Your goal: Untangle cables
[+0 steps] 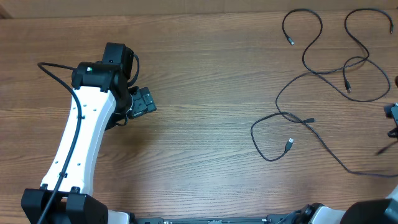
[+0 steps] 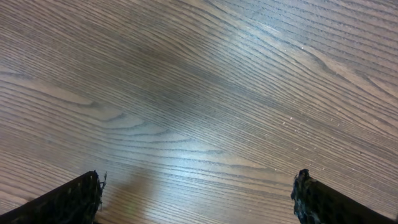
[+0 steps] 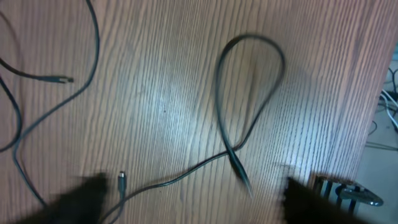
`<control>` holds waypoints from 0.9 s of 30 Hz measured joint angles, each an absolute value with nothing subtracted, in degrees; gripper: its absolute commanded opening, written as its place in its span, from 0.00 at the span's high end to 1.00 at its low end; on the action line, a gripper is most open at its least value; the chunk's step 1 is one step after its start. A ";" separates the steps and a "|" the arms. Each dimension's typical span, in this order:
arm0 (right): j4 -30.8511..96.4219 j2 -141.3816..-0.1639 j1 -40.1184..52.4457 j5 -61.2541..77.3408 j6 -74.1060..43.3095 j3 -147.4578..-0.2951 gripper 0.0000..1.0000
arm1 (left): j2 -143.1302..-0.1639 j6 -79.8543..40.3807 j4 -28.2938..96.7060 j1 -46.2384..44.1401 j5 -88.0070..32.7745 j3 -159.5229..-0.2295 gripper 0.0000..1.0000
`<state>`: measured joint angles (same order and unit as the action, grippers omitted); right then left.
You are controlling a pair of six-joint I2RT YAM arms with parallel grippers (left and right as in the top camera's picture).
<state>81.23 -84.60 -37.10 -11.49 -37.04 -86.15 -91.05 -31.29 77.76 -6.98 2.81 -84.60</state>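
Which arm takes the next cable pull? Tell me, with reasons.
Probably right. The right gripper hangs open directly over the cables; the left gripper sits across the table over bare wood.

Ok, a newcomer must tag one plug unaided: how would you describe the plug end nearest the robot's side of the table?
On the right half of the wooden table, thin black cables sprawl. At their near-left edge one cable curls into an open loop, ending in the plug. It lies nearer the robot than any other plug and looks paler.
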 measured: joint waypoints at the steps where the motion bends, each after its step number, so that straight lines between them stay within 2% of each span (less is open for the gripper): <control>1: 81.21 -85.12 -37.10 -11.29 -36.99 -86.15 0.00 | -91.05 -31.29 77.78 -6.98 2.81 -84.60 0.00; 7: 80.82 -86.35 -37.10 -7.57 -36.25 -86.15 0.00 | -91.05 -31.29 77.76 -6.98 2.81 -84.60 0.00; 13: 81.17 -86.37 -35.24 8.84 -25.32 -86.15 0.00 | -91.05 -31.29 77.71 -6.98 2.83 -84.60 0.00; 21: 81.87 -86.37 -20.71 17.93 -16.58 -83.20 0.02 | -91.05 -31.31 77.58 -6.98 2.81 -84.60 0.00; 27: 73.23 -86.37 -7.16 17.06 -15.31 -73.93 0.04 | -91.05 -31.29 77.60 -6.98 2.81 -84.60 0.01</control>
